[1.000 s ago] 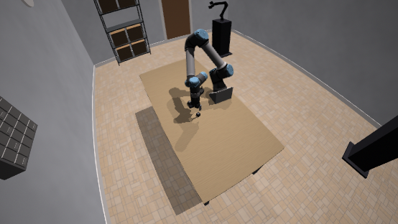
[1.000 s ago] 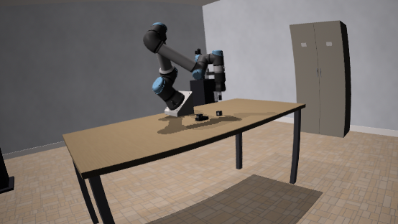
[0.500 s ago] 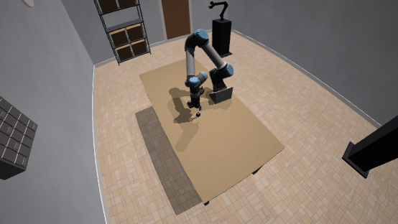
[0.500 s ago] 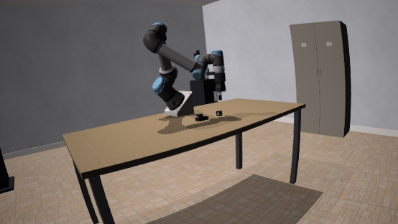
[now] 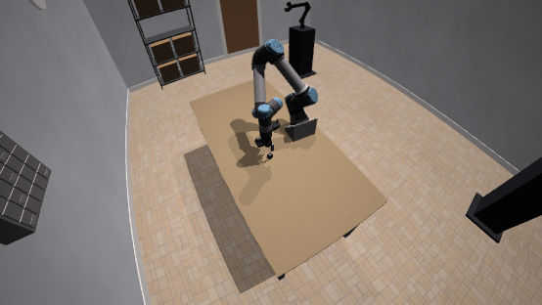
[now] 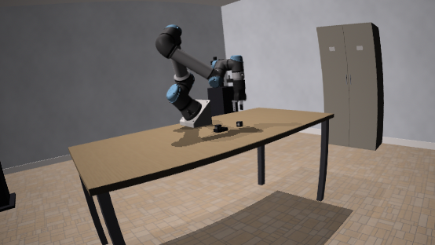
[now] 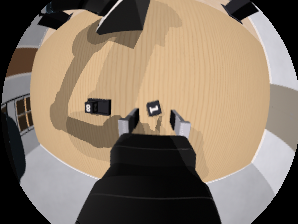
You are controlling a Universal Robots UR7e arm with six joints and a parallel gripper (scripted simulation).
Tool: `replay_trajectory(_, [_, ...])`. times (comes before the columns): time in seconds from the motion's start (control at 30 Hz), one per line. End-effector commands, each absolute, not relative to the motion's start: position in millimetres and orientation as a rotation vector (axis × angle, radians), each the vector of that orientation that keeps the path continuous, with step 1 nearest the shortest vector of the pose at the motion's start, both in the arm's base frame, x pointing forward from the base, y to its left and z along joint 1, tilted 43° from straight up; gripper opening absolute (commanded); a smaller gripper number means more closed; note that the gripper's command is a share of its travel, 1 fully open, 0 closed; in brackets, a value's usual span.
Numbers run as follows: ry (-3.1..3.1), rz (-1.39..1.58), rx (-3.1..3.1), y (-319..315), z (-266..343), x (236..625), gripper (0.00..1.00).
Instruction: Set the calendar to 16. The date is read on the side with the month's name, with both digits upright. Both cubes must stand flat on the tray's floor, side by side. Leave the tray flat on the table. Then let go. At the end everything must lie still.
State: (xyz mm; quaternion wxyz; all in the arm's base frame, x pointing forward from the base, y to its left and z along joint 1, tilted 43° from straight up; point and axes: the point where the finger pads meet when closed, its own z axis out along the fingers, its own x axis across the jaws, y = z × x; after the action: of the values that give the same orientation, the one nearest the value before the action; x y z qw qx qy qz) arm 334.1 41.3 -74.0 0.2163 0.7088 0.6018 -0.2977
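The desk (image 5: 313,196) (image 6: 157,157) (image 7: 225,75) carries everything. The dark tray (image 6: 224,129) (image 7: 104,107) sits apart from the loose cube (image 5: 270,155) (image 6: 239,123) (image 7: 154,108). Only the wrist view reads digits: a tilted 1 on the loose cube, an upright 8 on the cube (image 7: 88,107) at the tray. That view also shows the fingers spread, holding nothing, above the desk.

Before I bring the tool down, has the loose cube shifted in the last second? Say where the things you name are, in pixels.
No. Judged against the table (image 5: 318,196) (image 6: 129,161) (image 7: 220,75), the loose cube (image 5: 270,156) (image 6: 239,123) (image 7: 154,108) shows no visible shift in top or exterior view.
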Motion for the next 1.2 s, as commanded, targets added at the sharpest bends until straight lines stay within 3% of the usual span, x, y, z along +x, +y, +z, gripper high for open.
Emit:
replay_trajectory(0.0, [1.542, -0.782, 2.037, 41.5, -74.6, 333.5, 1.0])
replay_trajectory(1.17, [0.431, -0.387, 2.386, 36.3, -79.2, 335.0, 1.0])
